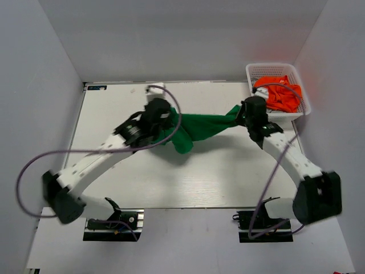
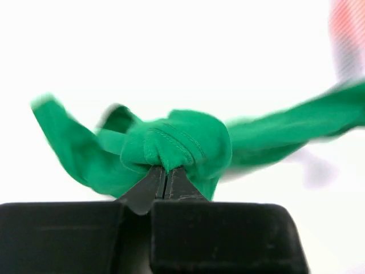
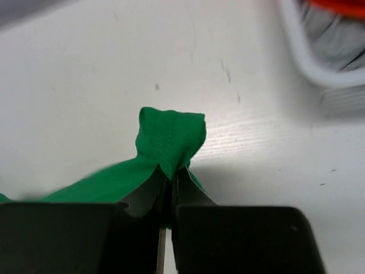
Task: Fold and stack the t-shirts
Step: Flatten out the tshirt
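Observation:
A deep green t-shirt hangs stretched between my two grippers above the middle of the white table. My left gripper is shut on a bunched hem of the green t-shirt; its fingertips pinch the cloth with no gap. My right gripper is shut on the other end, a seamed fold of the green t-shirt poking up past its fingers. An orange t-shirt lies crumpled in the white basket at the back right.
White walls close in the table on three sides. The basket rim sits just beyond my right gripper. Purple cables loop off both arms.

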{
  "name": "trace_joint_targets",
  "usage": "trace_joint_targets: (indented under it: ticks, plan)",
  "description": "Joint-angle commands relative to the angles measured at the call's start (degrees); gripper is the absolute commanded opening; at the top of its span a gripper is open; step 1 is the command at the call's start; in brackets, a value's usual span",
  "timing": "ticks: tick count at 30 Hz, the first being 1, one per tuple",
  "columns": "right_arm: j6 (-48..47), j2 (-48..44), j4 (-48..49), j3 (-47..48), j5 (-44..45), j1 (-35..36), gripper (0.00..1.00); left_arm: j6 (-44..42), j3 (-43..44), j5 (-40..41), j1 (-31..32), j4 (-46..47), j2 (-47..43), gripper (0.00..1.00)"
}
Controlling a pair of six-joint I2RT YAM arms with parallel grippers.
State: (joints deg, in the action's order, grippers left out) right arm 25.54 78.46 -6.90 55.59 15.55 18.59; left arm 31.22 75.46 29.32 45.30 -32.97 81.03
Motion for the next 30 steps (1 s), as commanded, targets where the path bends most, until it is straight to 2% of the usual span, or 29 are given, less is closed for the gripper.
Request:
trace_joint_targets:
  ticks: [1, 5, 8, 13, 17, 21, 24, 30]
  plan:
    - [-1.46, -11.52, 0.92, 1.01, 9.66, -0.40, 0.00, -2.04, 0.12, 10.92, 0.23, 2.74, -12.90, 0.00]
    - [-4.53, -19.47, 1.01, 3.46, 18.09, -0.48, 0.00, -4.41, 3.63, 16.64, -0.30, 1.42, -21.25, 0.00]
    - [-7.78, -23.60, 0.66, 6.97, 21.54, -0.48, 0.00, -6.78, 5.31, 16.56, -0.30, 2.81, -26.27, 0.00]
    - [-11.03, -27.56, -1.80, 13.39, 22.16, -0.31, 0.00, -9.77, 5.93, 10.69, -0.30, 4.67, -32.25, 0.00]
    - [-11.30, -32.73, -2.95, 15.24, 17.33, -0.48, 0.00, -10.48, 6.45, -0.46, -0.83, 5.81, -35.59, 0.00]
    - [-10.34, -34.51, -5.23, 16.91, 14.25, -0.22, 0.00, -10.48, 7.59, -3.21, -0.83, 5.03, -35.60, 0.00]
    - [-9.99, -34.16, -7.34, 17.71, 13.89, -0.31, 0.00, -10.48, 7.60, -1.73, -0.83, 4.50, -35.60, 0.00]
    - [-7.88, -28.98, -9.37, 16.39, 15.91, -0.40, 0.00, -9.34, 6.19, 10.65, -0.83, 3.18, -29.02, 0.00]
